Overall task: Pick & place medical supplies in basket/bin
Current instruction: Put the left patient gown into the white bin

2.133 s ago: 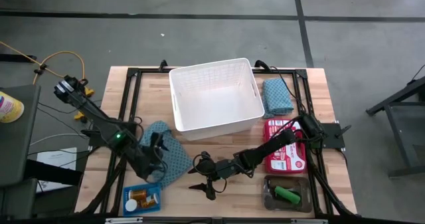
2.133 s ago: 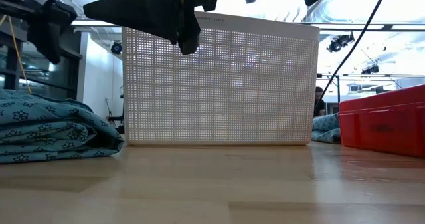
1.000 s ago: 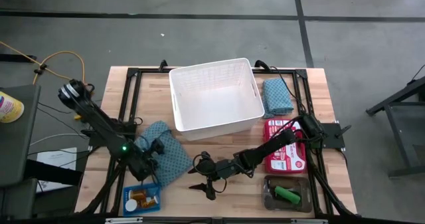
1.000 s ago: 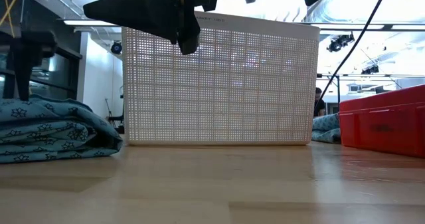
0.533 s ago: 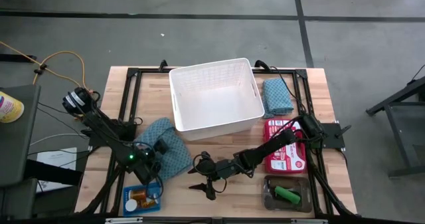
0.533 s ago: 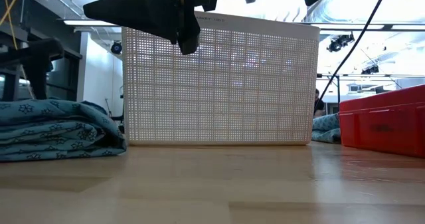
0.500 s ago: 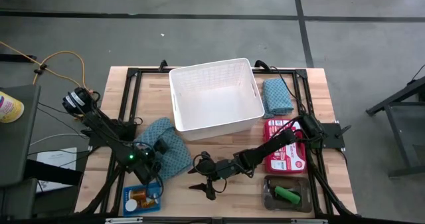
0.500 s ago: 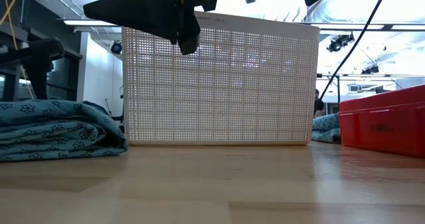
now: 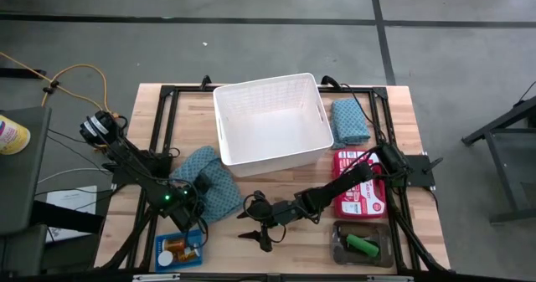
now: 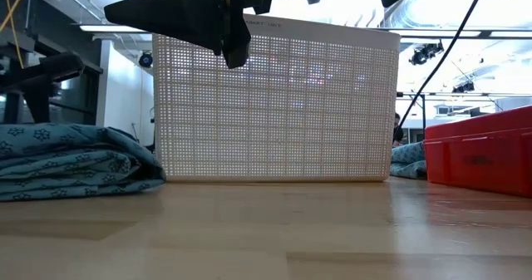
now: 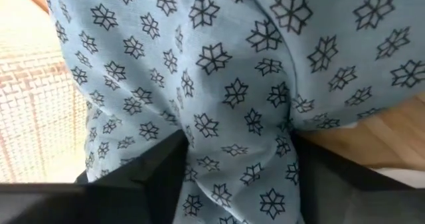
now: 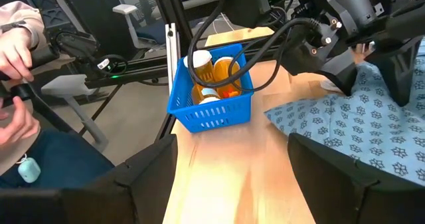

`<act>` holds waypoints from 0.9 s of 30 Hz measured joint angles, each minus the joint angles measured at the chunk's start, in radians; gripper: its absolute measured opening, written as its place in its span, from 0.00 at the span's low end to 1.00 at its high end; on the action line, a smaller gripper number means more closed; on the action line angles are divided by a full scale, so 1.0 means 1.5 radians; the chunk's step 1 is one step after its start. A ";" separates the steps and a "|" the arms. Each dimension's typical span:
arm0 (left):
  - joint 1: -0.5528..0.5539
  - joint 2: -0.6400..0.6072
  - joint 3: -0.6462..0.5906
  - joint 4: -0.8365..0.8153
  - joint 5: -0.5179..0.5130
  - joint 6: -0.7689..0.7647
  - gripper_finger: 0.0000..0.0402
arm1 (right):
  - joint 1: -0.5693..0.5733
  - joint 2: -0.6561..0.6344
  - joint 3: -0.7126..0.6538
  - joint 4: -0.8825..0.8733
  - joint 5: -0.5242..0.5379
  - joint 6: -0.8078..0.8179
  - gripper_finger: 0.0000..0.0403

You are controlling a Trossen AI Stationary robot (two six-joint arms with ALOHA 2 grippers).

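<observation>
A: Where does the left gripper [image 9: 199, 184] stand?

B: Low at the near-left of the desk [image 9: 402, 115], on the teal cloth [image 9: 205, 179] lying just in front of the white basket [image 9: 270, 119]. In the left wrist view its jaws are closing on a fold of the teal cloth, fabric bunched between the two dark fingers [image 11: 149, 171].

A: And the right gripper [image 9: 254, 224]?

B: It waits over the bare wood near the front edge, jaws released, looking toward the blue mesh tray [image 12: 214, 98] with its orange bottles.

A: What makes this step go well?

B: I judge the pinch will hold only one ridge, so most of the cloth would trail. Lift straight up until the hanging part clears the basket's near wall, then carry over the middle and let go there, not at the rim.

A: Risks?

B: A dragging hem could catch the lattice or nudge the basket. The second cloth [image 9: 350, 121] lies well apart, beside the basket's right wall.
</observation>
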 joint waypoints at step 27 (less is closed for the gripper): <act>-0.014 -0.003 0.001 0.023 -0.003 -0.108 0.09 | 0.000 0.000 0.000 0.000 0.000 0.000 0.68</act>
